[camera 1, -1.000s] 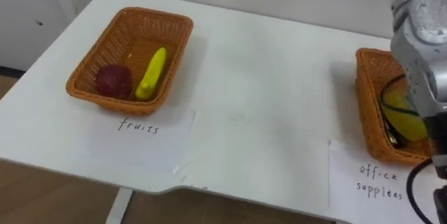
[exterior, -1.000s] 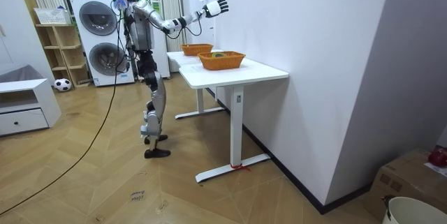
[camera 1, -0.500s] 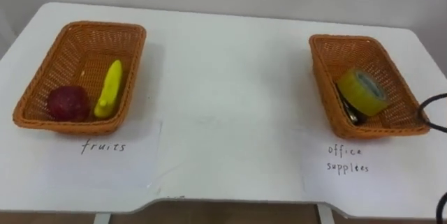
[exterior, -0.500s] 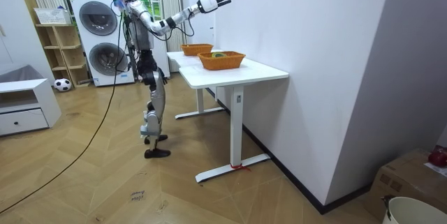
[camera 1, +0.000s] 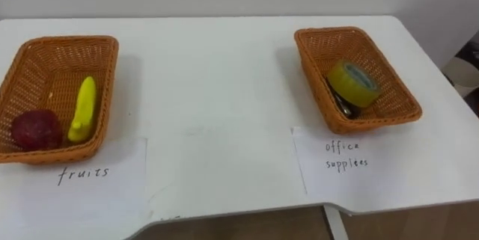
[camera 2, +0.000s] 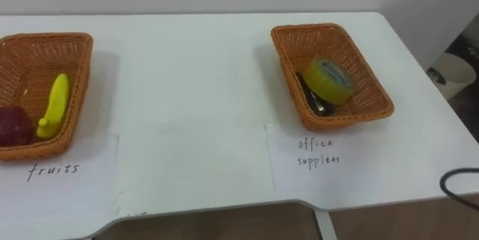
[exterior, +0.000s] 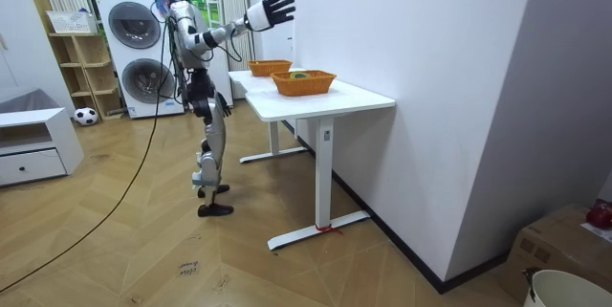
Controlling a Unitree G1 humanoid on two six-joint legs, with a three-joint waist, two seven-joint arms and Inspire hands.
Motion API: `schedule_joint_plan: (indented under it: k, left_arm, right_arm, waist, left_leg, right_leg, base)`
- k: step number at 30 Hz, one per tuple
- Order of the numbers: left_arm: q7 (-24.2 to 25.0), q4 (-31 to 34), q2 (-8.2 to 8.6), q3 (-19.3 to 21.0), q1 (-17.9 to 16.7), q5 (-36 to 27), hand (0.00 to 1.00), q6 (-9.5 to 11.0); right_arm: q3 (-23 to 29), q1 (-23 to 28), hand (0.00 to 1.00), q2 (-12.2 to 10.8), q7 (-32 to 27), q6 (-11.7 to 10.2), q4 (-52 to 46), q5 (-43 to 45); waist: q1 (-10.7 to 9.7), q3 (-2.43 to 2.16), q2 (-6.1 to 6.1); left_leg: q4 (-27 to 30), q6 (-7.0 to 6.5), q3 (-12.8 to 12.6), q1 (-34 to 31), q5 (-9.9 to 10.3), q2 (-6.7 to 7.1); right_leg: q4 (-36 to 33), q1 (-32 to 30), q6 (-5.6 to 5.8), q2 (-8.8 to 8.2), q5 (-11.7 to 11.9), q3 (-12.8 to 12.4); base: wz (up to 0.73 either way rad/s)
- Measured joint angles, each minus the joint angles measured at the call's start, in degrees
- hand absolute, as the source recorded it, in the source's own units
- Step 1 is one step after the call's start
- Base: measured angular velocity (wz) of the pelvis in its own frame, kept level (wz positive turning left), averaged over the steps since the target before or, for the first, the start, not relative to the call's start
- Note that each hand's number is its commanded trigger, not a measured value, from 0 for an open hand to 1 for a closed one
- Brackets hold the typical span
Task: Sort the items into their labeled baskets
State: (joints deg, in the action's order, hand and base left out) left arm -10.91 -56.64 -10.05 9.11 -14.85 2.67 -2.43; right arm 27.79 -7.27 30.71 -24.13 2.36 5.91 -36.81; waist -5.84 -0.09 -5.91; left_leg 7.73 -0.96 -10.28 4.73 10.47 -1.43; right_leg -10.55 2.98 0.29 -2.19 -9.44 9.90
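Left basket point(camera 1: 67, 41) on the white table point(camera 1: 217, 83) held a banana point(camera 1: 82, 109) beside a dark red fruit point(camera 1: 36, 129). Right basket point(camera 1: 314, 75) held a yellow tape roll point(camera 1: 353, 83) against a dark item point(camera 1: 343, 106). The robot stood at the table, right hand point(exterior: 271, 9) raised, fingers spread, grasping nothing
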Motion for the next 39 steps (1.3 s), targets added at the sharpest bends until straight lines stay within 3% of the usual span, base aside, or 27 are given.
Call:
schedule_joint_plan:
  k: [5, 11, 14, 18, 22, 27, 33, 39]
  left_arm:
    - [-2.27, -0.05, 0.13, 0.74, -0.24, -1.41, 0.00, 0.13]
    - [-2.40, 0.07, 0.18, 1.43, 0.27, -2.02, 0.00, 1.10]
    - [-2.40, 0.07, 0.34, 1.87, 0.38, -2.00, 0.00, 1.14]
    - [-2.25, -0.02, 0.49, 1.99, 0.25, -2.06, 0.00, 1.13]
    - [-1.96, 0.04, 1.13, 1.98, 0.06, -2.05, 0.00, 1.17]
    - [-1.82, -0.31, 1.96, 2.17, -0.32, -2.13, 0.00, 2.24]
    - [-0.61, -0.28, 2.41, 2.17, -0.94, -3.30, 0.00, 2.35]
    - [-0.52, -0.69, 2.43, 1.95, -0.96, -3.82, 0.00, 2.73]
  right_arm:
    - [2.96, 4.36, 0.00, -1.24, -5.57, -1.25, 0.93, -5.86]
    - [6.52, 6.39, 0.00, -2.55, -12.28, -5.93, 7.98, -8.77]
    - [8.01, 8.67, 0.00, -4.57, -14.63, -6.56, 12.54, -8.72]
    - [8.05, 11.67, 0.00, -9.12, -16.56, -6.59, 16.92, -8.10]
    - [7.12, 15.14, 0.00, -13.31, -16.91, -6.64, 19.92, -8.06]
    - [6.97, 16.47, 0.00, -15.26, -16.04, -6.78, 31.36, -7.98]
    - [6.65, 18.80, 0.00, -18.30, -15.72, -6.80, 37.13, -8.13]
    - [3.44, 18.64, 0.00, -19.39, -12.89, -8.26, 44.52, -10.32]
  waist:
    - [-0.77, 0.27, -0.39]
    - [-1.86, 0.15, -0.27]
    - [-1.81, 0.10, 0.29]
    - [-1.66, -0.08, 1.40]
    - [-1.54, -0.14, 2.54]
    - [-1.55, -0.09, 2.60]
    - [-1.64, -0.09, 2.21]
    - [-1.49, -0.23, 2.80]
  left_leg:
    - [-0.37, 0.21, -1.61, 0.60, 0.23, -0.02]
    - [-0.36, 0.27, -2.11, 0.87, 0.73, -0.01]
    - [-0.48, 0.36, -2.14, 0.86, 0.88, -0.05]
    - [-0.64, 0.37, -2.30, 0.89, 0.88, -0.04]
    - [-1.02, 0.37, -2.15, 0.97, 0.91, -0.02]
    - [-0.79, 0.36, -2.20, 1.01, 0.90, 0.10]
    - [-0.61, 0.36, -1.88, 0.90, 0.91, 0.19]
    - [-0.64, 0.39, -1.90, 1.05, 0.94, 0.17]
  right_leg:
    - [0.06, -0.14, -0.02, 0.44, 0.01, -1.96]
    - [0.83, 0.15, -0.06, 0.65, 0.17, -2.03]
    - [0.80, -0.02, -0.06, 0.73, 0.16, -2.01]
    - [0.79, -0.20, -0.04, 0.80, 0.15, -2.07]
    - [0.82, -0.08, -0.01, 0.82, 0.12, -2.17]
    - [0.89, -0.19, 0.03, 0.66, -0.17, -2.17]
    - [0.96, -0.17, 0.10, 0.53, -0.42, -1.91]
    - [0.99, -0.10, 0.10, 0.60, -0.42, -2.05]
  base:
    - [-0.18]
    - [-0.06]
    - [0.00]
    - [-0.01]
    - [0.00]
    - [0.00]
    - [0.01]
    - [0.00]
